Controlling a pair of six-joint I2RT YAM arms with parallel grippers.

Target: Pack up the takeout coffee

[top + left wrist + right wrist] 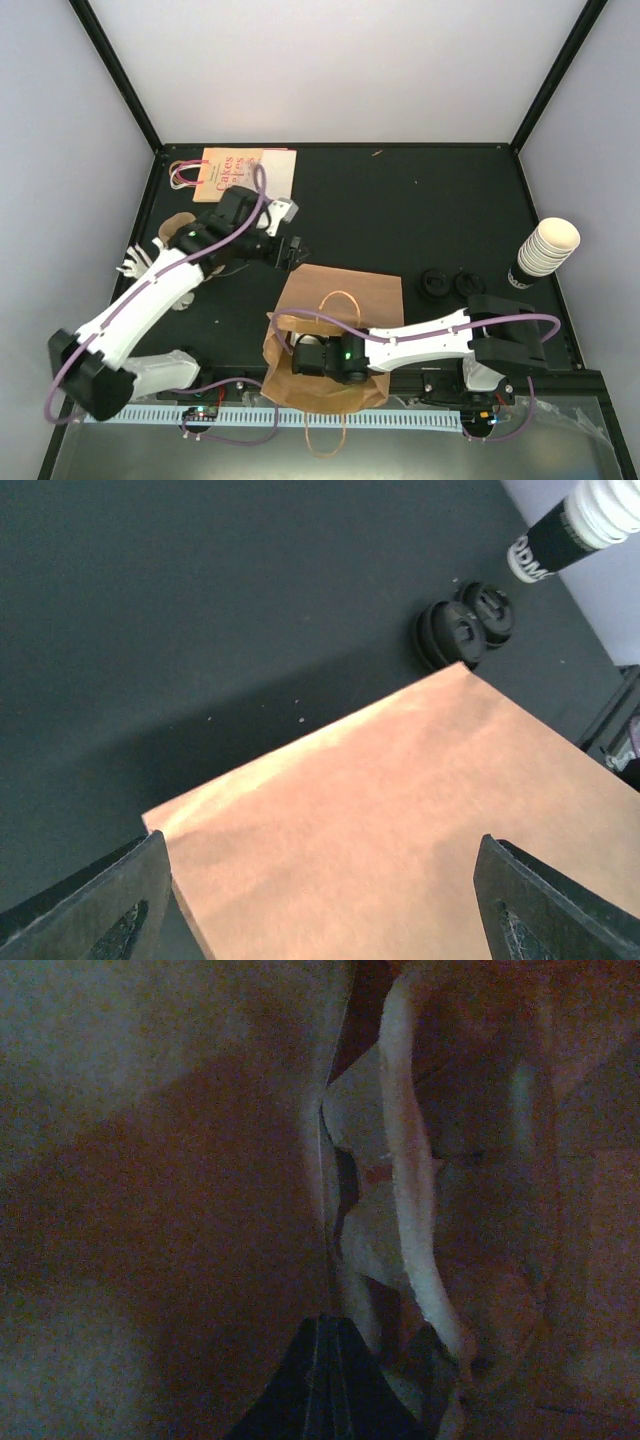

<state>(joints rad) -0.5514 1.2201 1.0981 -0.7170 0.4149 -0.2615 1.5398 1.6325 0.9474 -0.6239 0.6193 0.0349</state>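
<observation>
1. My right claw (pixel 325 1332), low in the middle of its wrist view, is pressed together, pinching nothing I can make out, deep inside the brown paper bag (pixel 345 290).
2. The takeout coffee: I cannot tell where it is; the dim bag interior shows only pale folds.
3. My left claw (pixel 320 885) is spread wide above the bag's upper-left corner.
4. Two black lids (pixel 452 284) lie just right of the bag; a stack of cream cups (pixel 548 245) stands at the right edge.
5. A printed paper bag (pixel 235 172) lies at the upper left of the table (pixel 420 200).
</observation>
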